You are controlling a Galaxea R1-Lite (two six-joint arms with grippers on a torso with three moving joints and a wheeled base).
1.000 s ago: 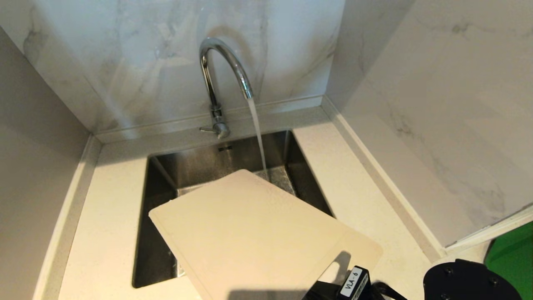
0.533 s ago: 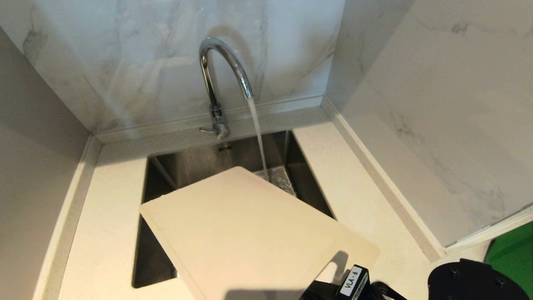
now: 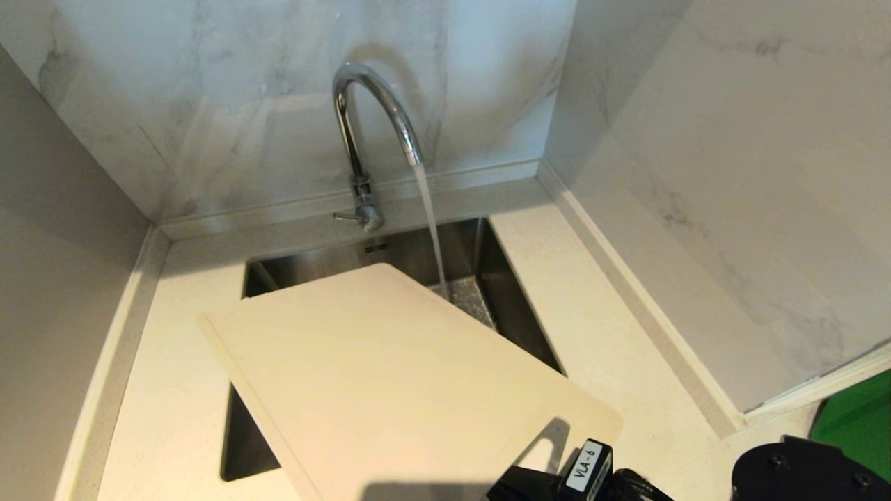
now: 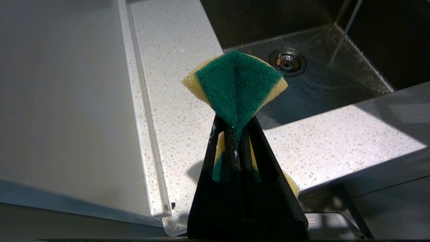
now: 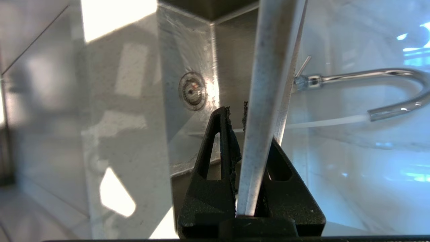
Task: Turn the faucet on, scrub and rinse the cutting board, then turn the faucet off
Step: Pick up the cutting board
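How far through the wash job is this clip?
Done: the faucet is on, water running into the sink. In hand: the right gripper is clamped on the cutting board, held over the sink beside the stream; the left gripper pinches a sponge, off the board. Left: scrubbing, rinsing, shutting off.

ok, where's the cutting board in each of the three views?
Head view: cutting board fills the lower centre, lying across the sink.
Left wrist view: not in it; only the sponge held in the left gripper.
Right wrist view: seen edge-on, clamped in the right gripper.
Shared landmark: the stream of water.
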